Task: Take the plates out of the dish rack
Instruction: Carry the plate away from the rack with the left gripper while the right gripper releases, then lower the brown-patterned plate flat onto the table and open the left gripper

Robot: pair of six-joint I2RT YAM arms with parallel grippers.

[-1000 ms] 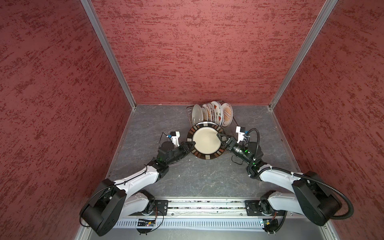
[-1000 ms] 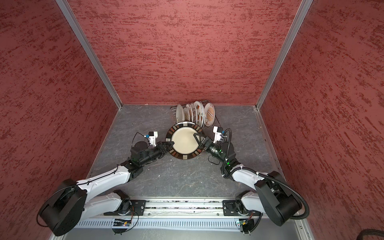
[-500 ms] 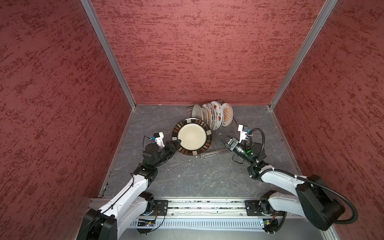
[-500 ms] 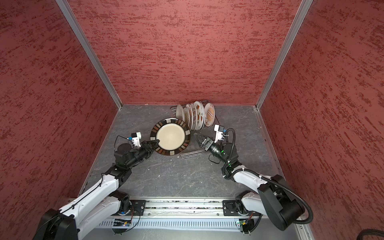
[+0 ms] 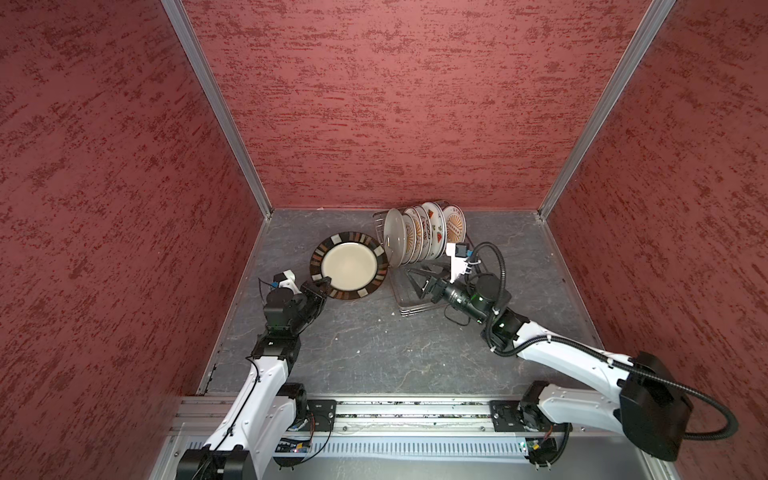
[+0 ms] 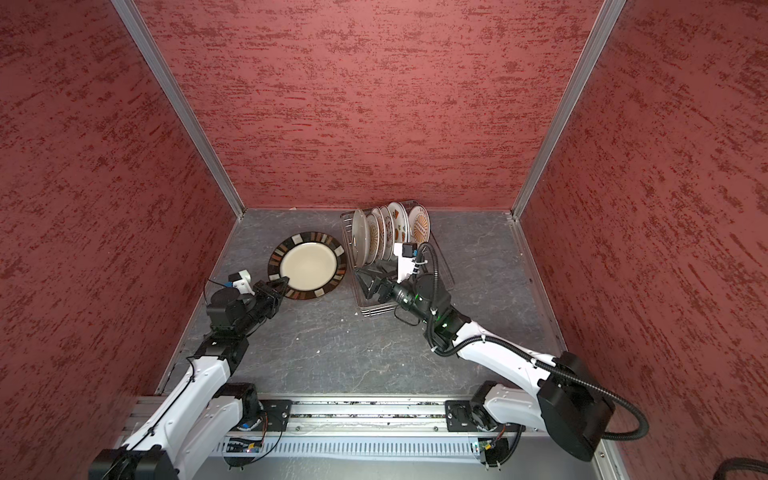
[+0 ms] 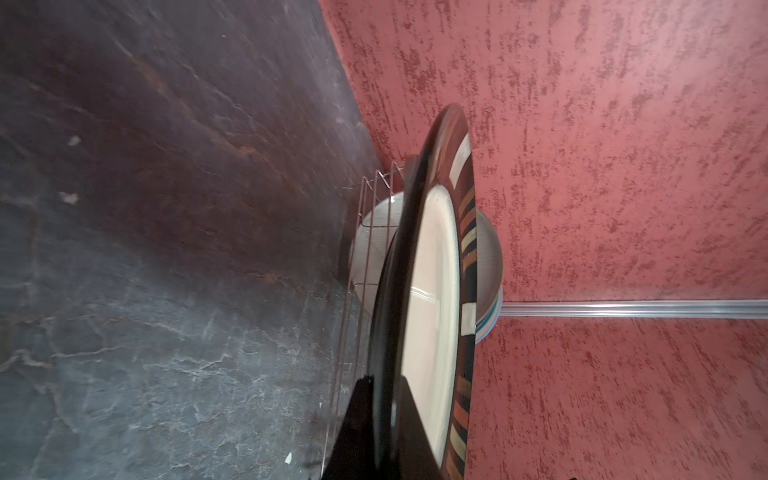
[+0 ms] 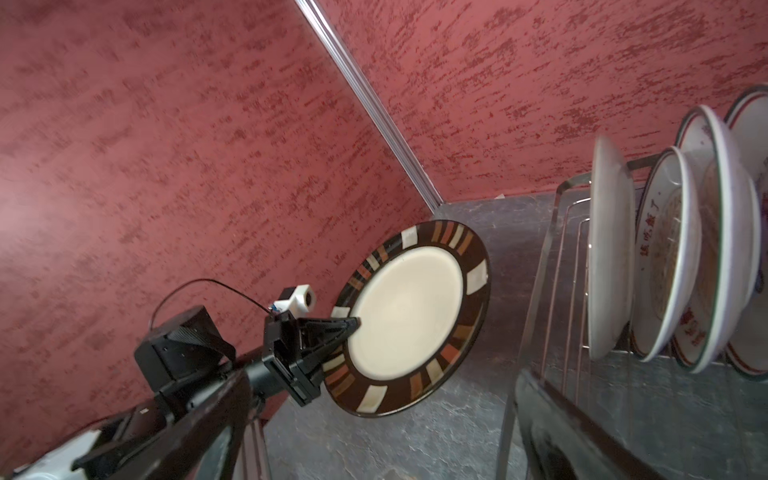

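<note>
The striped plate (image 5: 349,272) is held tilted beside the dish rack (image 5: 411,311).
The left arm (image 5: 270,374) extends forward, jaws clenched on the plate's near rim; the right arm (image 5: 561,361) reaches over the rack's near end, jaws released; other plates (image 5: 415,239) stand on edge inside.

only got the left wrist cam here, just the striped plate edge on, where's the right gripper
Observer: The right gripper is open and empty, over the bare near end of the dish rack.
Operator: how many plates in the rack
Observer: About seven plates, on edge at its far end.
Operator: is mine out of it
Observer: Yes. The left gripper pinches the rim of the striped plate, left of the rack.
</note>
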